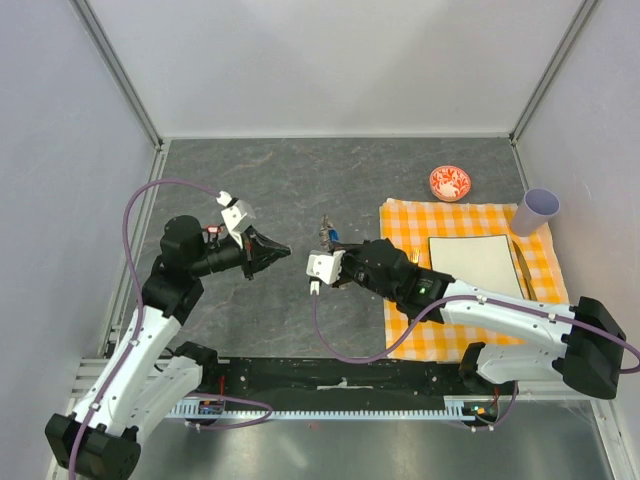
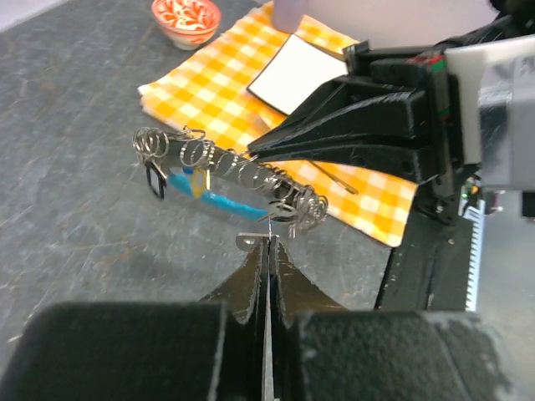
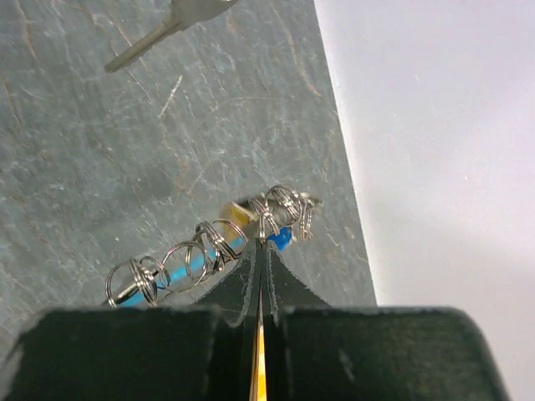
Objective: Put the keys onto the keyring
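Remote desk, mid-task: the keyring [image 2: 219, 159], a limp loop of thin grey metal rings carrying a curved bright cyan strap piece, is hanging in the air just off the left edge of the orange-and-white checked cloth [image 1: 402, 338]. I am holding it there with the right gripper [image 3: 266, 242], whose jaws are pressed together on the rings near one end, so the rest is drooping sideways.

Facing it, further from the cloth, I am keeping the left gripper [image 2: 267, 242] with its jaws fully together. A sliver of bright metal is showing at its tips, but I cannot tell whether that is a key.

I see no key lying loose on the grey stone-patterned table [image 1: 300, 170], away from the cloth.

My reading is that the chain is going to handle as light, floppy and slippery, swinging at any nudge. I am judging the stiffer cyan strap, or a single ring pinched flat, to be the surest hold, and the plastic head the place to take a key.
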Motion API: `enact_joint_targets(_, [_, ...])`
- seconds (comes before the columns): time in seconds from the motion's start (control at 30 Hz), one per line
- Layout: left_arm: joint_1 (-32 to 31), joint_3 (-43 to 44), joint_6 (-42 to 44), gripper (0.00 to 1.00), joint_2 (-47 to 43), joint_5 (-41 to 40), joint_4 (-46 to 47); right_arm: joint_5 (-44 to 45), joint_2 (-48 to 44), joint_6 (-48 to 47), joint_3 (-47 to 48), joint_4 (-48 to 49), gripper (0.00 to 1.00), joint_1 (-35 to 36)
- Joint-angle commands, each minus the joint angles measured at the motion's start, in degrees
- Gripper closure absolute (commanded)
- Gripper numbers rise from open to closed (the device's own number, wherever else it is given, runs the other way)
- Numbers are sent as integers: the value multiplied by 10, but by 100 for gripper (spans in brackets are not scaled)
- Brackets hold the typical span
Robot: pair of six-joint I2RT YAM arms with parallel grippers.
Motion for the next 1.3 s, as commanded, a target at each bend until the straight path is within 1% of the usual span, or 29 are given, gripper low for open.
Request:
enact_joint_targets(0.0, [-11, 44, -47, 98, 35, 88, 46, 73, -18, -35, -25, 102, 100, 16])
enact_joint_targets(0.13, [-23, 61, -68, 98, 78, 101, 49, 81, -23, -42, -35, 135, 100, 26])
enact_joint_targets(0.23, [-29, 67, -90, 98, 93, 101, 46, 75, -32, -32, -40, 151, 100, 29])
enact_joint_targets(0.4, [-46, 66, -129, 98, 111, 78, 32, 61, -48, -4, -50, 161, 100, 31])
enact_joint_targets(0.67, [-60, 71, -150, 98, 127, 29, 5, 56, -45, -2, -58, 175, 100, 39])
enact_joint_targets(1.0, [-61, 94, -172, 98, 173, 25, -18, 61, -33, -9, -53, 168, 100, 51])
enact_joint_targets(1.27, [-63, 93, -185, 98, 176, 30, -20, 65, -26, -15, -51, 162, 99, 57])
